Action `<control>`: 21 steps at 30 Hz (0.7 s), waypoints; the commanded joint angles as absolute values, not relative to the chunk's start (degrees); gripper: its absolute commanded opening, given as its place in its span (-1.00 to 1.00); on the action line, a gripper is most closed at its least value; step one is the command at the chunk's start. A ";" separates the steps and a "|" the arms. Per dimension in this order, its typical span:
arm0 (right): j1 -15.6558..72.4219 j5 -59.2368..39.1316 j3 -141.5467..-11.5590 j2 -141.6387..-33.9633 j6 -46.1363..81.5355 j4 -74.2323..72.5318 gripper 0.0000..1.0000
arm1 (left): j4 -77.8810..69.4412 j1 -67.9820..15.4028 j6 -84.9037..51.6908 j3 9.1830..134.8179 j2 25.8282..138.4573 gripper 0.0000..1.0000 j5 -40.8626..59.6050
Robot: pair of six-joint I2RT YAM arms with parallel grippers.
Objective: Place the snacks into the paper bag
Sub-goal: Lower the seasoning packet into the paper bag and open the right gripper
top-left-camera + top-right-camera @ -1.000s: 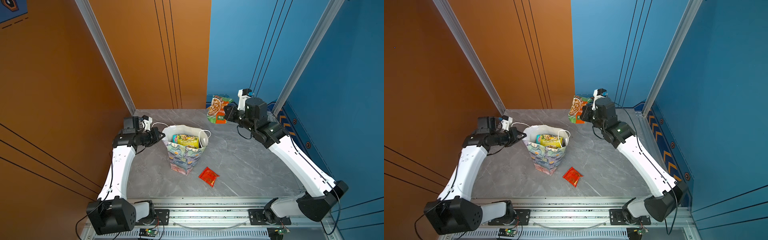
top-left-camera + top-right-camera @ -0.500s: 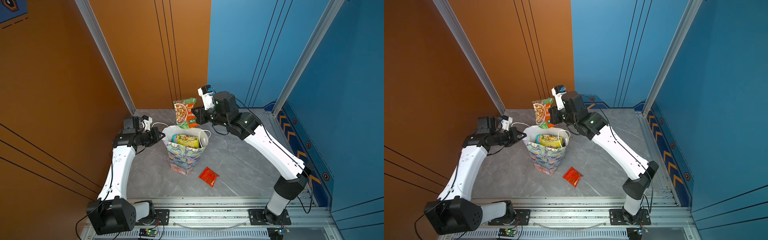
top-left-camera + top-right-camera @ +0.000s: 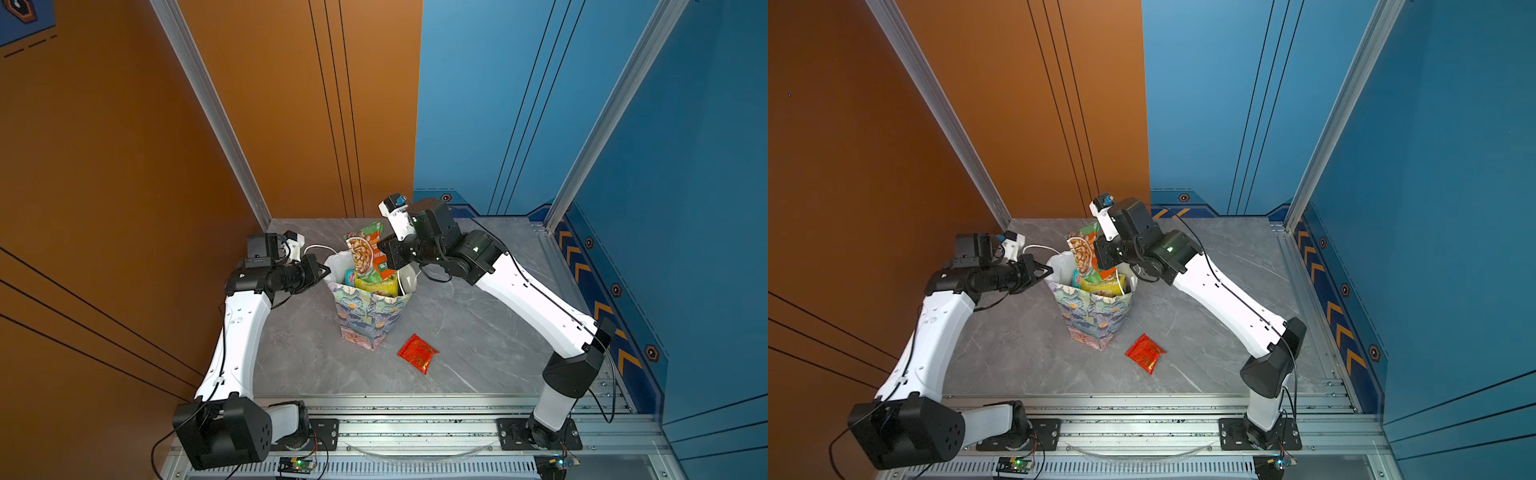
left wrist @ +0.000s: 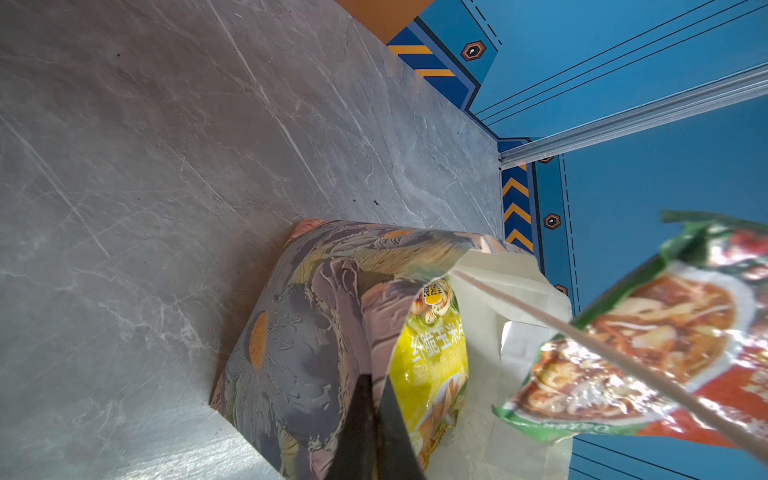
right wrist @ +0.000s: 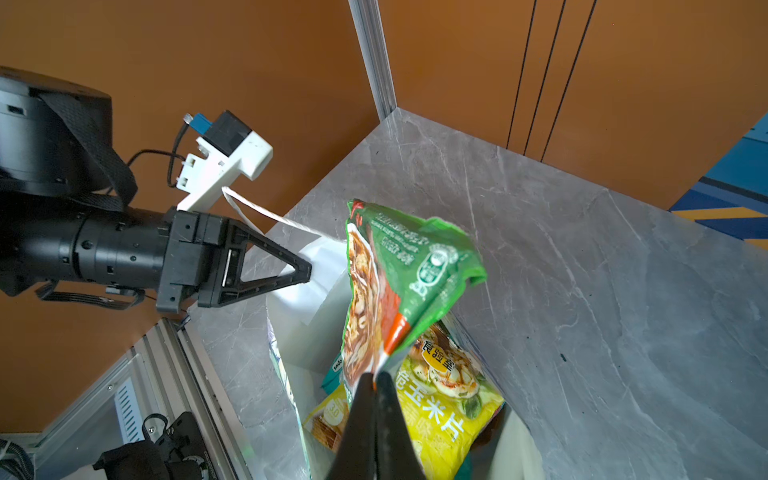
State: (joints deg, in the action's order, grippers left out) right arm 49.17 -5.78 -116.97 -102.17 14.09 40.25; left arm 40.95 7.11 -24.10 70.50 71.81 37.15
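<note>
Right tool (image 5: 376,378) pinches the green-orange packet (image 5: 399,282) over the open paper bag (image 3: 365,316).
Its jaws are closed tight on an orange edge of the packet. In both top views the packet hangs upright, its top well above the bag's rim and its lower end at the mouth; I cannot tell whether it is past the rim. The left tool (image 3: 325,272) is clamped on the bag's rim on the left arm's side, its tips against the white inner wall, and a white cord handle (image 3: 320,248) loops just beside it. Inside the bag a yellow chip bag (image 5: 440,411) lies uppermost, with the edge of a teal packet (image 3: 350,276) showing next to it. The bag stands upright in the middle of the grey bench (image 3: 478,332). A small red packet (image 3: 417,353) lies flat on the bench near the bag's base, apart from it, on the right arm's side.
</note>
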 commanded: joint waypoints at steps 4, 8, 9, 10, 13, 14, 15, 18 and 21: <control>50.42 -6.03 -114.17 -100.65 12.87 41.39 -1.00 | 37.60 7.33 -24.61 70.76 70.91 -1.00 38.19; 51.19 -7.63 -112.45 -100.21 13.01 41.40 -1.00 | 37.62 7.33 -24.70 70.75 71.02 -1.00 38.14; 51.29 -8.02 -111.96 -100.10 13.00 41.39 -1.00 | 37.62 7.30 -24.70 70.82 70.97 -1.00 38.16; 51.41 -8.42 -111.61 -99.98 13.01 41.40 -1.00 | 37.62 7.32 -24.70 70.85 70.94 -1.00 38.15; 51.50 -9.70 -110.52 -100.10 12.99 41.47 -1.00 | 37.62 7.36 -24.69 70.85 71.00 -1.00 38.18; 51.43 -10.19 -110.24 -100.15 12.95 41.47 -1.00 | 37.62 7.37 -24.70 70.82 70.97 -1.00 38.15; 51.42 -10.67 -110.06 -100.24 12.98 41.57 -1.00 | 37.64 7.37 -24.70 70.85 71.00 -1.00 38.15; 51.16 -12.28 -109.78 -100.90 13.49 41.66 -1.00 | 37.55 7.35 -24.77 70.85 70.99 -1.00 38.15; 50.80 -12.11 -109.94 -101.41 14.19 41.66 -0.84 | 37.62 7.34 -24.73 70.99 70.89 -1.00 38.15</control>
